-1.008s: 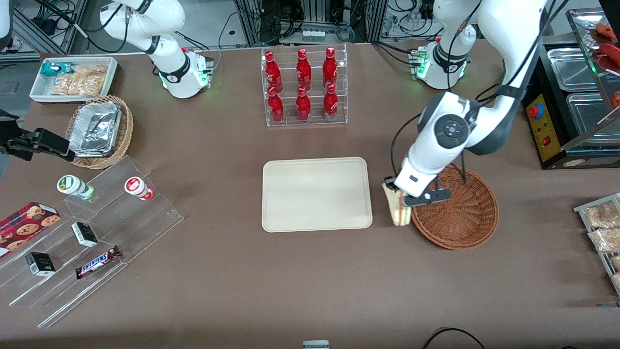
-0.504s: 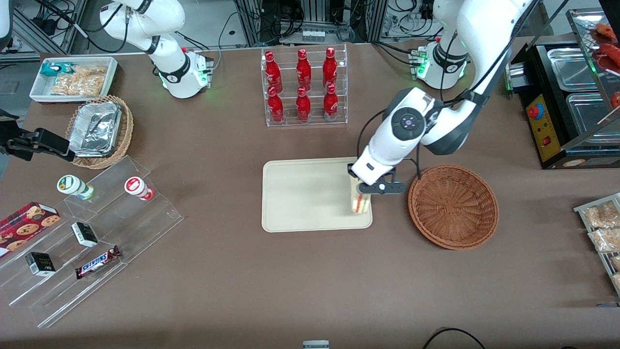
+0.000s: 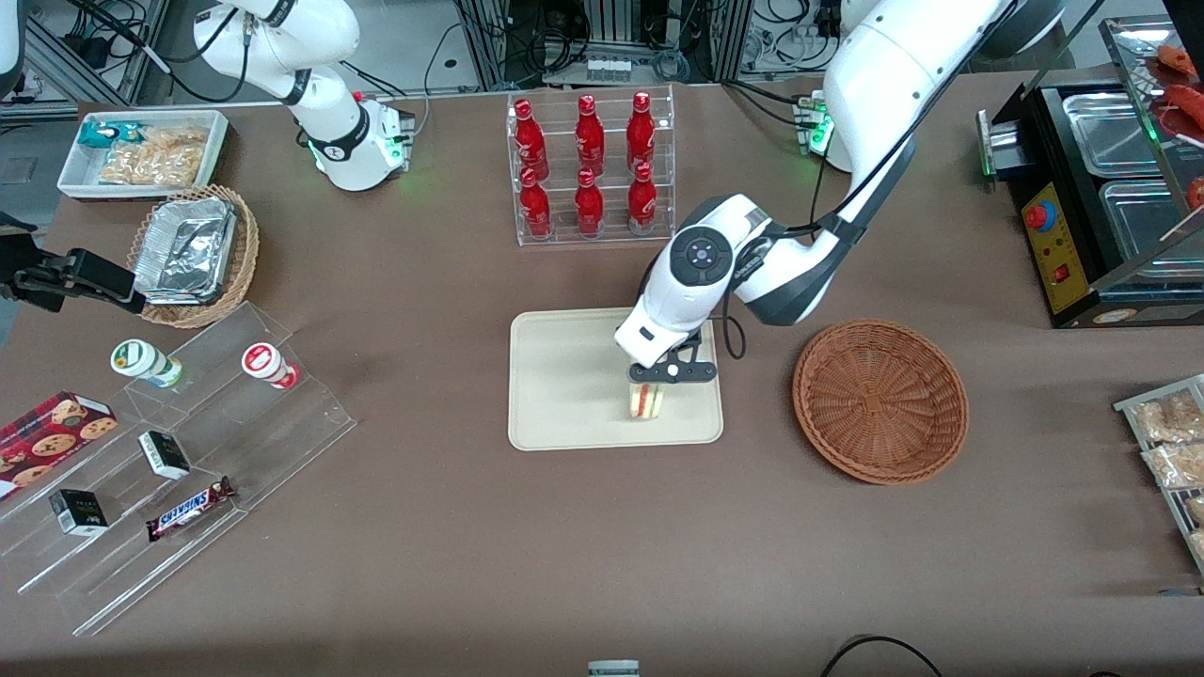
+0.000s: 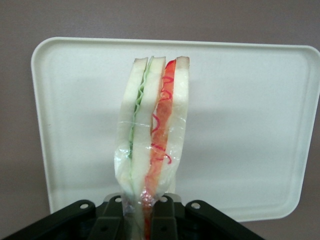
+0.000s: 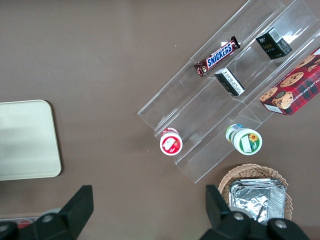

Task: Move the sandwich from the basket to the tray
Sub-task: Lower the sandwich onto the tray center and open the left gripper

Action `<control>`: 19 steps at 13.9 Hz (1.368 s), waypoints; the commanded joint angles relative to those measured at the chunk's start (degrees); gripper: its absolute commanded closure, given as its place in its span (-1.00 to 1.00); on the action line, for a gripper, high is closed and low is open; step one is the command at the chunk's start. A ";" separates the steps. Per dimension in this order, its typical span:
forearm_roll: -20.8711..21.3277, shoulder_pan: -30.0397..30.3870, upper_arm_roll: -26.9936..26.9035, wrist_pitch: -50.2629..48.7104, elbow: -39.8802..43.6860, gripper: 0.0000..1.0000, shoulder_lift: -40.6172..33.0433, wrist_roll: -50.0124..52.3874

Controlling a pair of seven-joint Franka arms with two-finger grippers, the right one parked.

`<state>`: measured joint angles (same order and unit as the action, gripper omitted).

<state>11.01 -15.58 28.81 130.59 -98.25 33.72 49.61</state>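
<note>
The tool (image 3: 647, 376) is clamped on the sandwich (image 3: 643, 401) and holds it above the tray (image 3: 564, 376). The basket (image 3: 880, 401) stands beside the tray on the worktop (image 3: 602, 545).

One sandwich (image 3: 644, 401) is clamped in the one working gripper (image 3: 649, 381) above one cream tray (image 3: 564, 376). Beside the tray sits one reddish-brown basket (image 3: 880, 401). Farther from the front camera than the tray, six red bottles (image 3: 588, 162) stand in one clear rack (image 3: 593, 235). Toward the parked arm's end: two round cups (image 3: 146, 362), one chocolate bar (image 3: 189, 508), two small dark boxes (image 3: 165, 453), one cookie box (image 3: 47, 428).
</note>
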 commanded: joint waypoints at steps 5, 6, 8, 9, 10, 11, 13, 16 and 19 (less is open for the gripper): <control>4.28 -6.56 -2.97 -1.04 8.42 0.78 7.05 7.34; 4.28 -6.65 -2.97 -0.86 8.51 0.74 7.49 7.34; 4.10 -6.65 -3.05 -0.34 8.51 0.11 7.85 7.43; 4.19 -6.65 -3.05 0.19 8.42 -0.49 7.93 7.43; 4.19 -6.65 -3.14 0.80 8.42 -0.99 7.94 7.34; 4.19 -6.65 -3.23 1.07 8.42 -0.99 7.94 7.43; 3.49 -6.65 -4.36 1.59 8.51 -0.99 7.94 7.60; 3.58 -6.65 -5.16 1.95 10.44 -1.00 7.59 7.51; 3.58 -6.57 -7.53 0.99 13.60 -1.00 6.01 7.25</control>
<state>14.08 -21.14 23.19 132.82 -87.28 41.00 55.97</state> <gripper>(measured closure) 0.000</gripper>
